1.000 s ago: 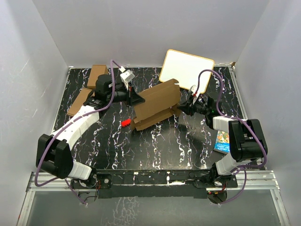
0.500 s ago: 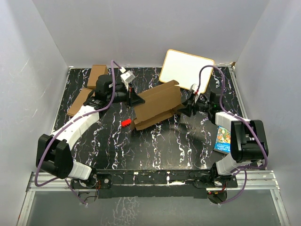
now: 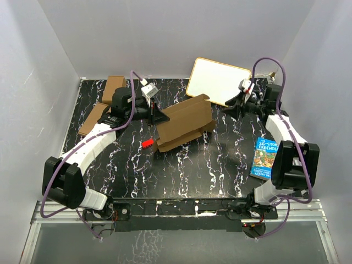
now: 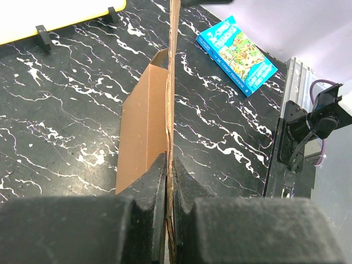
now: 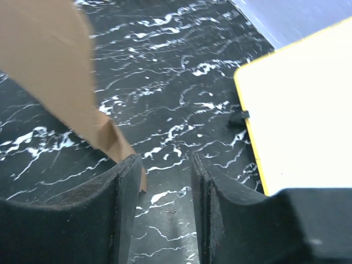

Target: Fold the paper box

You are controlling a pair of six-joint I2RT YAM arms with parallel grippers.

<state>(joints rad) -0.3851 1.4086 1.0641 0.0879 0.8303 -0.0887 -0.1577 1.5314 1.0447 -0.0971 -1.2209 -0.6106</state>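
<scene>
The paper box (image 3: 186, 121) is a brown cardboard sheet, partly folded, standing tilted on the black marbled table at the middle. My left gripper (image 3: 156, 116) is shut on its left edge; in the left wrist view the cardboard edge (image 4: 171, 82) runs straight out from between my closed fingers (image 4: 155, 181). My right gripper (image 3: 230, 107) is open and empty, raised at the back right, well clear of the box. In the right wrist view the box (image 5: 55, 71) shows at the upper left beyond my open fingers (image 5: 124, 187).
A white board with a yellow rim (image 3: 218, 80) leans at the back. Two other brown cartons (image 3: 113, 88) lie at the back left. A small red piece (image 3: 147, 143) lies by the box. A blue book (image 3: 264, 158) lies at the right.
My right gripper has let go of the box's right end and pulled back up and to the right, towards the white board. The left gripper and the box have stayed in place.
</scene>
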